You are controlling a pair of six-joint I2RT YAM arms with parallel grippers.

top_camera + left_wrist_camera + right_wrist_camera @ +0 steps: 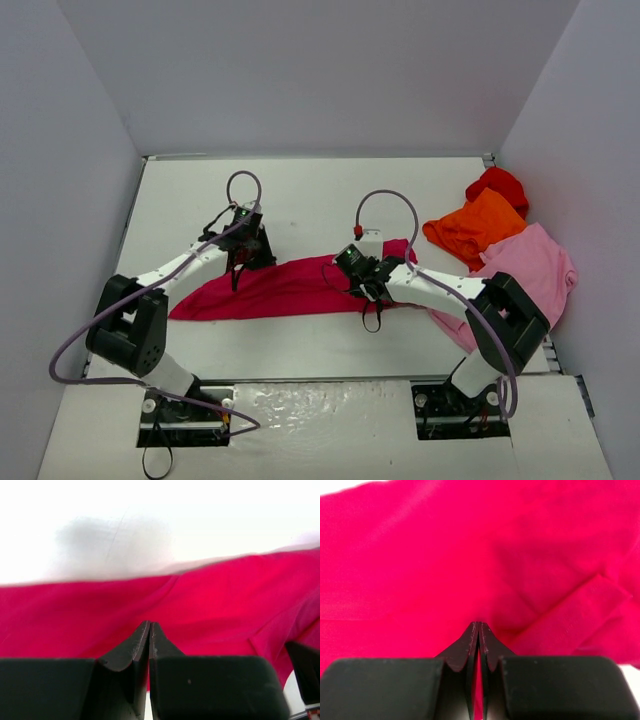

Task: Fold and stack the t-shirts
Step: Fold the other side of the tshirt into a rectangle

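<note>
The crimson-magenta t-shirt [285, 290] lies as a long, narrow band across the middle of the table. My left gripper [245, 262] is at its upper left edge and my right gripper [352, 276] is at its right part. In the left wrist view the gripper [150, 623] is shut, with crimson cloth [200, 600] lying beneath the fingers. In the right wrist view the gripper [478, 624] is also shut, with a strip of the crimson cloth [470, 555] showing between its fingers.
At the right stand an orange t-shirt [475, 228], a red t-shirt [498, 185] behind it, and a larger light pink t-shirt [535, 265] partly under my right arm. White walls enclose the table on the left, back and right.
</note>
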